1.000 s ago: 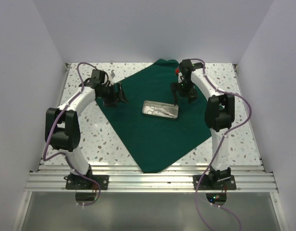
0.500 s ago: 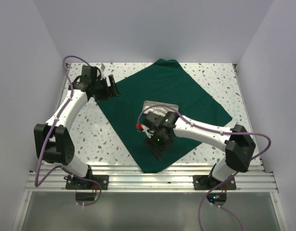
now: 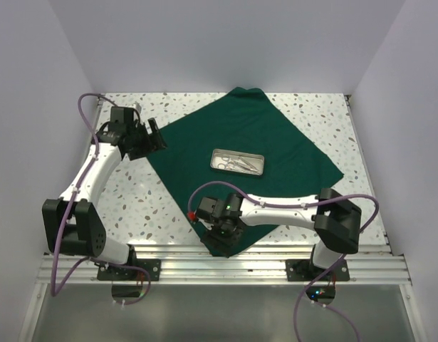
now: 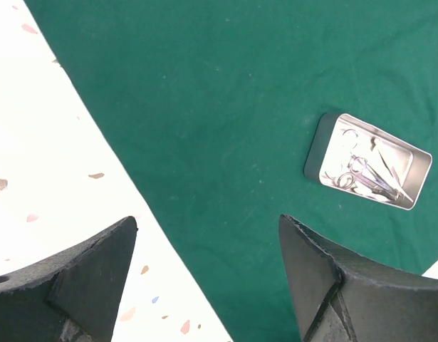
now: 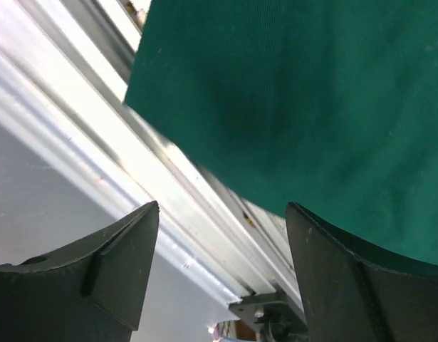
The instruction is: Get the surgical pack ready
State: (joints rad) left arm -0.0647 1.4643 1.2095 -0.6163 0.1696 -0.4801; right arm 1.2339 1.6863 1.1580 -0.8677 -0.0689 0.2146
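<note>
Over the near corner of the green drape point(image 3: 204, 142), the right hand point(image 3: 223, 239), spread apart, should probably pinch cloth only, not the aluminium rail point(image 3: 219, 265).

The counter point(image 3: 144, 203) is a white slab flecked with brown and grey specks, walled in on three sides. One thing lies directly on it: a dark green cloth drape point(image 3: 204, 160), spread flat and turned like a diamond. Its far corner reaches the back edge and is slightly rumpled there. Its left and right corners point toward the side walls, with bare speckled surface beyond each. Its near corner runs off the slab onto the aluminium rail point(image 3: 226, 267) along the front.
</note>
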